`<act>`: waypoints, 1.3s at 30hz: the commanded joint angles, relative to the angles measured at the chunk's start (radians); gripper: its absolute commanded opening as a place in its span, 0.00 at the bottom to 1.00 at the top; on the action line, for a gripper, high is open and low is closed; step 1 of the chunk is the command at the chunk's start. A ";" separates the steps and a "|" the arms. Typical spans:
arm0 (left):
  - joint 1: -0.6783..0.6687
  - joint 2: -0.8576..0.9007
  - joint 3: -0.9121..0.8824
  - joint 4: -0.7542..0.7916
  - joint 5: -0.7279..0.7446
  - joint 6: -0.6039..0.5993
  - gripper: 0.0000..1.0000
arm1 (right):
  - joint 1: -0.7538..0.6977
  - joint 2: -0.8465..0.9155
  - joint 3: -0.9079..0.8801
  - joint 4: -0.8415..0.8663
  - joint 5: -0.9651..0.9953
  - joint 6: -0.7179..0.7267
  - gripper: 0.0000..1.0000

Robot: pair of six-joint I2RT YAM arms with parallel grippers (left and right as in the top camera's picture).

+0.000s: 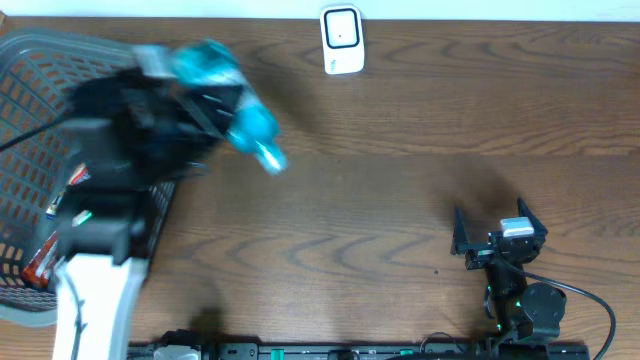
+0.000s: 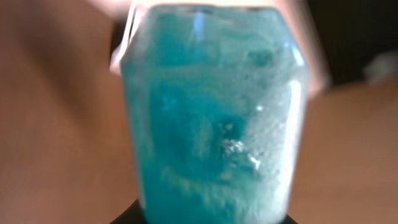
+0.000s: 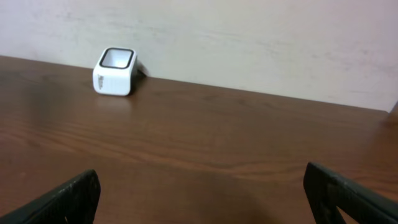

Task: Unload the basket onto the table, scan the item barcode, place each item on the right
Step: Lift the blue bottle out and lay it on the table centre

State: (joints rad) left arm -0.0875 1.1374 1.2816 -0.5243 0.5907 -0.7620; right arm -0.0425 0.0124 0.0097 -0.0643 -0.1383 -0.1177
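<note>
Layout of the tabletop (image 1: 400,200), overhead view.
Basket (image 1: 30,70) at the left edge; bottle (image 1: 250,125) in the left claw (image 1: 205,110), just right of the basket; scanner (image 1: 341,40) at the far edge, centre; right claw (image 1: 495,238) front right, well apart.

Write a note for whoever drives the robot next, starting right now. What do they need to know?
Grippers: the left gripper is shut on the blue bottle. The right gripper is open and empty, near the front right of the table.
Things: the bottle is out over the table, just beside the basket. The white scanner sits at the far edge, with nothing in front of it.
Done: bottle picked up, out of the basket.
Left: carry it to the scanner and show its barcode. No barcode shows in these blurry pictures.
</note>
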 commanded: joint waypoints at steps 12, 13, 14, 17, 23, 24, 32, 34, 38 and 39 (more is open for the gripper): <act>-0.488 0.641 0.003 -0.017 -0.219 0.212 0.11 | 0.007 -0.005 -0.003 -0.001 0.001 -0.011 0.99; -0.495 0.674 0.003 -0.007 -0.219 0.212 0.12 | 0.007 -0.005 -0.003 -0.001 0.002 -0.011 0.99; -0.501 0.707 0.003 0.001 -0.228 0.212 0.11 | 0.007 -0.005 -0.003 -0.001 0.002 -0.011 0.99; -0.510 0.768 0.003 0.000 -0.305 0.212 0.12 | 0.007 -0.005 -0.003 -0.001 0.002 -0.011 0.99; -0.511 0.798 0.003 -0.001 -0.335 0.212 0.29 | 0.007 -0.005 -0.003 -0.001 0.002 -0.011 0.99; -0.510 0.798 0.003 0.000 -0.335 0.212 0.33 | 0.007 -0.005 -0.003 -0.001 0.001 -0.011 0.99; -0.510 0.795 0.005 -0.001 -0.335 0.212 0.67 | 0.007 -0.005 -0.003 -0.001 0.002 -0.011 0.99; -0.510 0.795 0.005 -0.001 -0.335 0.212 0.69 | 0.007 -0.005 -0.003 -0.001 0.002 -0.011 0.99; -0.510 0.792 0.006 -0.001 -0.335 0.212 0.71 | 0.007 -0.005 -0.003 -0.001 0.002 -0.011 0.99; -0.510 0.789 0.006 -0.001 -0.335 0.213 0.72 | 0.007 -0.005 -0.003 -0.001 0.002 -0.011 0.99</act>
State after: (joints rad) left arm -0.5983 1.9450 1.2778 -0.5236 0.2630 -0.5526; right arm -0.0425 0.0120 0.0097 -0.0635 -0.1379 -0.1177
